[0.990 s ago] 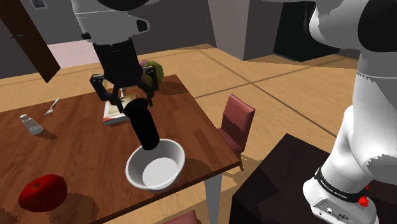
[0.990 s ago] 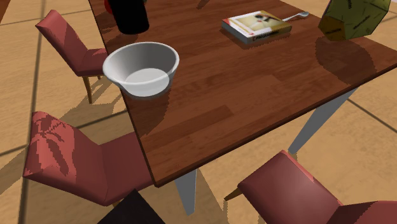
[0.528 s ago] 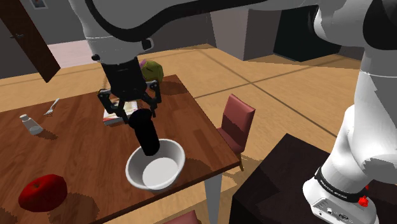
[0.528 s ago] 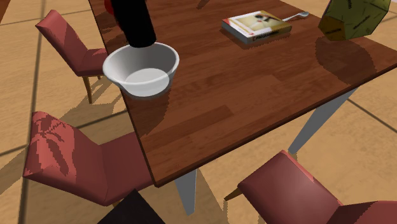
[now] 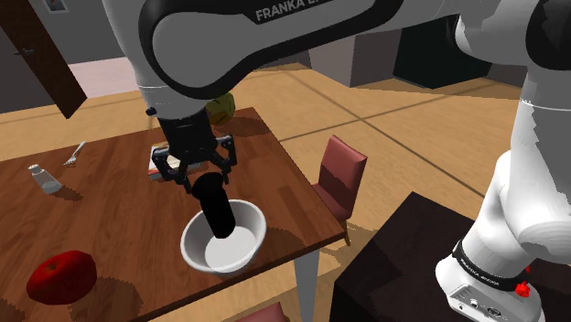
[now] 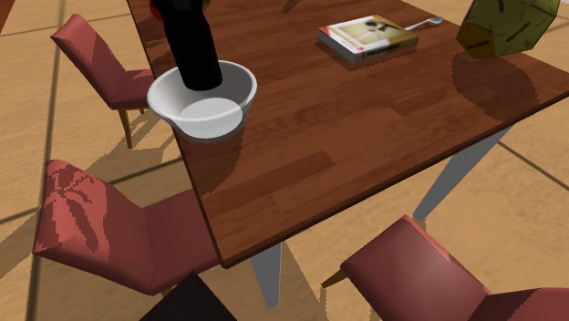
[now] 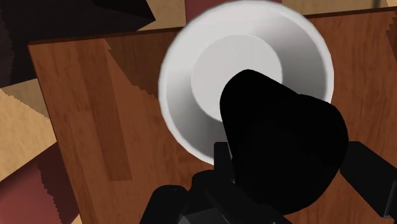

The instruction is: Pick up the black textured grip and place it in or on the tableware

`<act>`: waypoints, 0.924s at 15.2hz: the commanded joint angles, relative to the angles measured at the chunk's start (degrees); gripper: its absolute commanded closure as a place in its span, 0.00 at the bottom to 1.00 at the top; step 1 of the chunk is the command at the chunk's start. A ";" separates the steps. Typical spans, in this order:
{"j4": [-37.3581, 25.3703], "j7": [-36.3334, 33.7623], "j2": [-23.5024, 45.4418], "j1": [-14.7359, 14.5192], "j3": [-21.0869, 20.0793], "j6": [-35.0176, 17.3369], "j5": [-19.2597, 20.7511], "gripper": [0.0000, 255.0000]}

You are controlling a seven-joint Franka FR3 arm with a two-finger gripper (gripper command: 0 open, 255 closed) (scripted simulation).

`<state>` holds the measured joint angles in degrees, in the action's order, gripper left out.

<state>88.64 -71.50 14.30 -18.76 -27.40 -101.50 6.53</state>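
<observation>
A black cylindrical grip (image 5: 216, 207) hangs slanted from my gripper (image 5: 195, 174), whose fingers are shut on its upper end. Its lower end dips inside the white bowl (image 5: 247, 249) at the table's near edge. In the second exterior view the black grip (image 6: 194, 47) reaches down into the bowl (image 6: 223, 114) from above, its tip below the rim. From the wrist view the grip (image 7: 280, 146) covers part of the bowl (image 7: 191, 89), clasped between the fingers (image 7: 366, 175).
On the wooden table (image 5: 119, 210) lie a red tomato (image 5: 60, 276), a shaker (image 5: 43, 178), a fork (image 5: 74, 152), a book (image 6: 369, 36) and an olive faceted object (image 6: 504, 25). Red chairs (image 6: 100, 228) stand around the table; the stand (image 5: 412, 265) is lower right.
The gripper has come down with the grip. The grip's lower end moved from above the bowl's rim to inside the bowl.
</observation>
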 commanded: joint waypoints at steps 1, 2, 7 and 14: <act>1.28 -0.02 0.18 0.07 0.07 -1.51 0.12 1.00; 1.29 -0.02 0.17 0.07 0.07 -1.52 0.11 1.00; 1.28 -0.02 0.18 0.07 0.07 -1.51 0.12 1.00; 1.25 -0.01 0.20 0.07 0.07 -1.50 0.12 0.00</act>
<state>89.90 -71.52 14.50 -18.70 -27.33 -103.00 6.65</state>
